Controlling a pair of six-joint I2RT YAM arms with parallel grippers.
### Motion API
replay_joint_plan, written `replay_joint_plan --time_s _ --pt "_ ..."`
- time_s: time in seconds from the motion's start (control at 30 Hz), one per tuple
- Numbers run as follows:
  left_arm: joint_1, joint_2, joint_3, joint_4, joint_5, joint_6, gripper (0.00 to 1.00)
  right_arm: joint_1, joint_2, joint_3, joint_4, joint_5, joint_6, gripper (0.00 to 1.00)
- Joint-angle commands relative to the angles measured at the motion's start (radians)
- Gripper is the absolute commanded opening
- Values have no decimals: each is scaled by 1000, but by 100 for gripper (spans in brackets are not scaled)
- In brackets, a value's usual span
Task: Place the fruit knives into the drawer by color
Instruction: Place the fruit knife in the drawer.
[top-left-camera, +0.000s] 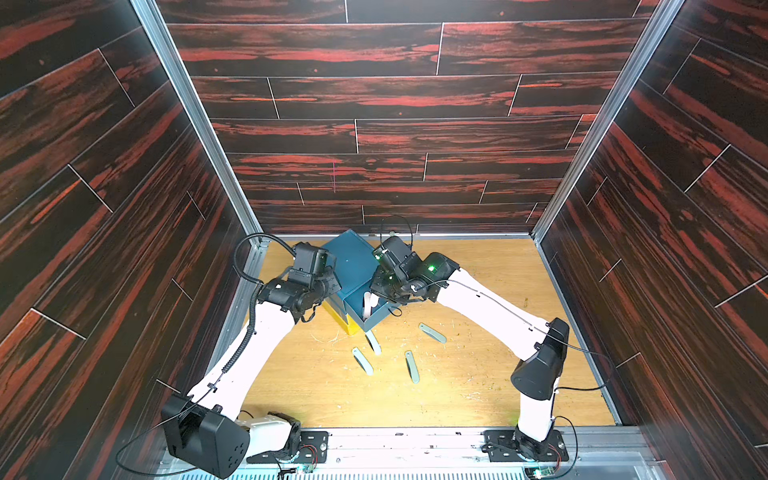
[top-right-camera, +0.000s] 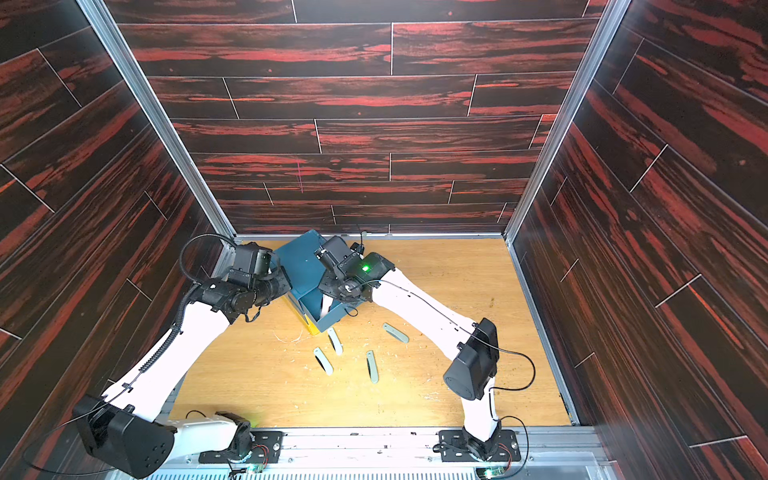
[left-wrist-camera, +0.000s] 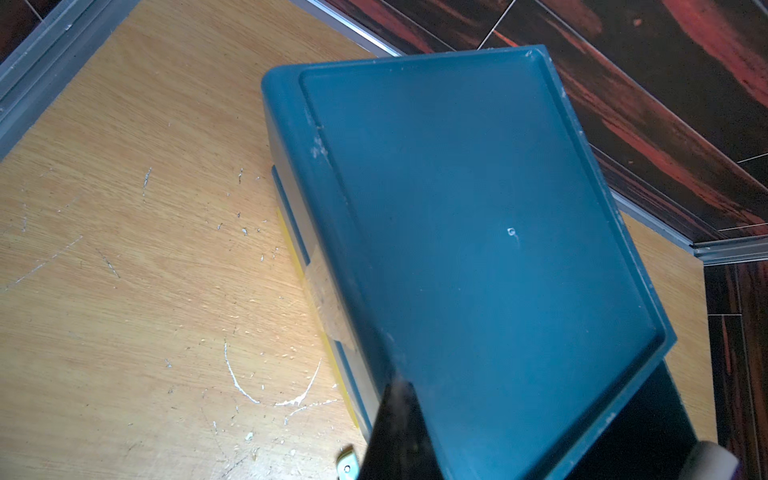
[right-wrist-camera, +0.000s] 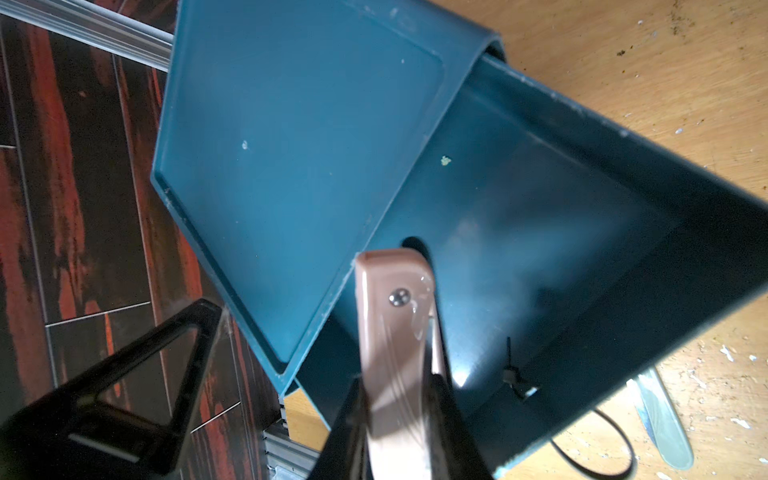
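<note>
Fruit knives are mostly not yet stowed. One pinkish knife is clamped by its lower part between the narrow-set fingers of the right gripper. Its rounded free end is pointed down into the open teal upper drawer. That end is seen just beside the front lip of the chest top. If it is lowered without being carried further out over the cavity, the lip could be struck and the knife twisted in the grip. If it is released while steeply tilted, it could be left leaning on a drawer wall or bridging the rim, and the drawer could then jam on closing. Whether another knife already lies inside cannot be told.

The left gripper is closed on nothing, with its tip over the chest top near a front corner; contact cannot be confirmed. The chest is placed near the back edge of the tabletop, left of its middle. Without bracing, it could be shoved or tipped by the far-drawn drawer.

A loose knife lies just in front of the drawer's corner and could be swept aside by the arm. Three grey-green ones are spread toward the front edge: a leftmost knife, a middle knife and a rightmost knife.
</note>
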Motion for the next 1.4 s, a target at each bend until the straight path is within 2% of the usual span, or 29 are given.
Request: replay_joint_plan --time_s 0.0,0.6,0.93,1.2,1.37 --pt "-3 -31 -7 -32 -22 10 0 6 28 -4 -3 0 3 23" --pt "-3 -31 -2 -39 -27 14 0 6 40 -1 -5 -8 -17 33" --pt "-3 -13 18 -39 -27 16 0 6 28 24 -11 24 -57 33" --pt "-3 53 97 -38 1 27 0 6 -85 19 -61 99 -227 25" --pt "-4 99 154 -36 29 28 0 7 -168 -54 -119 119 -340 8"
